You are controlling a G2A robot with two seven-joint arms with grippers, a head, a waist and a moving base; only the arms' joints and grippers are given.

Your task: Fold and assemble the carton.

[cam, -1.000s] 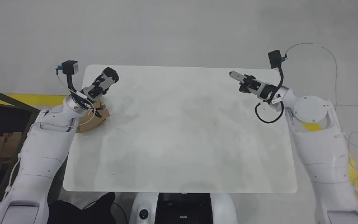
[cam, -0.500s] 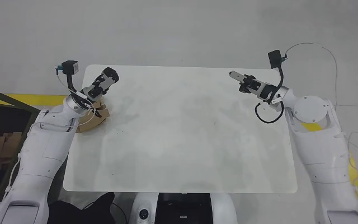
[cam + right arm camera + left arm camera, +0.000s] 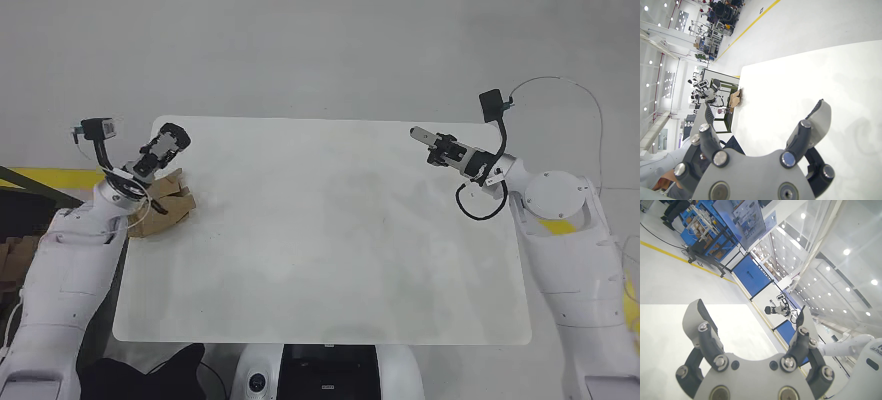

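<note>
Grey metal with black pads, the left pincer [image 3: 170, 137] hangs released above the far left corner of the white rectangular surface [image 3: 330, 250], fingers spread wide and nothing between them. Most likely it is held open like this while it draws away to the left. The small brown cardboard carton [image 3: 165, 200] lies at the left edge of the surface, just to the near side of this pincer and under that arm's wrist. Its flaps are loose and unfolded, and it seems to reach a little past the edge. The right pincer [image 3: 420, 135], equally released and empty, sits over the far right corner, well apart from the carton. I judge it is parked clear until a second hold is needed.
</note>
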